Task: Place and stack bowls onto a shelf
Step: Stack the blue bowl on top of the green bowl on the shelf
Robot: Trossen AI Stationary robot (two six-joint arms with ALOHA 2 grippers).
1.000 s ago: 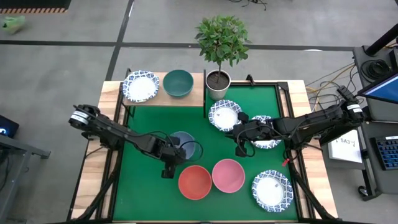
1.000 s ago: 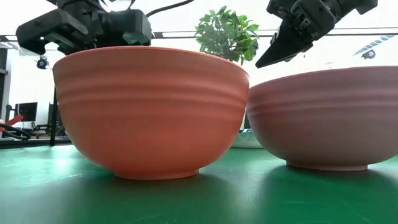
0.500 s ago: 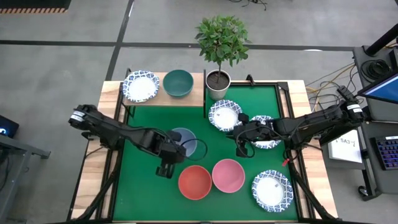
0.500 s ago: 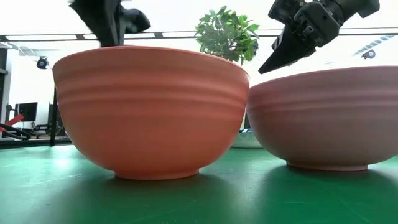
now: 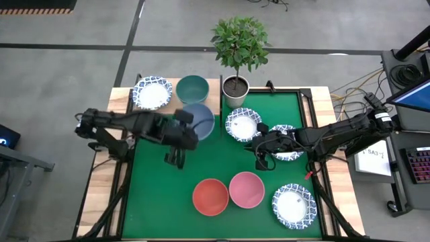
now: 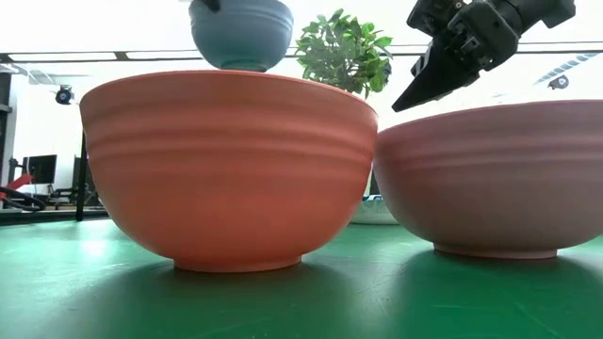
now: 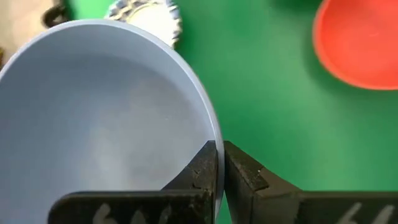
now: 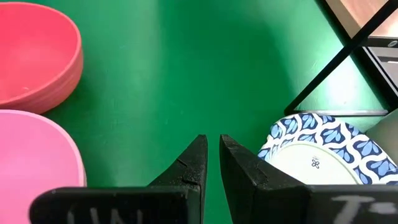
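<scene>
My left gripper (image 5: 185, 134) is shut on the blue bowl (image 5: 200, 119), which hangs in the air just off the right front corner of the wooden shelf (image 5: 173, 107). On the shelf sit a patterned white bowl (image 5: 152, 93) and the dark green bowl (image 5: 192, 89). The red bowl (image 5: 210, 196), the pink bowl (image 5: 246, 189) and three patterned bowls (image 5: 243, 124) (image 5: 289, 151) (image 5: 293, 205) rest on the green mat. My right gripper (image 5: 259, 161) hovers shut and empty above the mat, between two of the patterned bowls. My left gripper (image 7: 219, 149) pinches the blue bowl's rim (image 7: 214, 132), one finger (image 7: 202, 165) inside the bowl and the other (image 7: 245, 171) outside its wall. The bowl (image 6: 240, 33) is lifted clear of the mat, mouth up.
A potted plant (image 5: 236, 86) stands right beside the shelf's right end. The red bowl (image 6: 226, 165) and pink bowl (image 6: 499, 179) sit side by side near the mat's near edge. Bare mat (image 5: 161, 195) lies left of the red bowl. Black frame rails edge the table.
My left gripper has lifted the blue bowl off the mat and carried it up and toward the far edge, to the shelf's right front corner. The bowl now hangs clear of the mat. The right arm kept still.
</scene>
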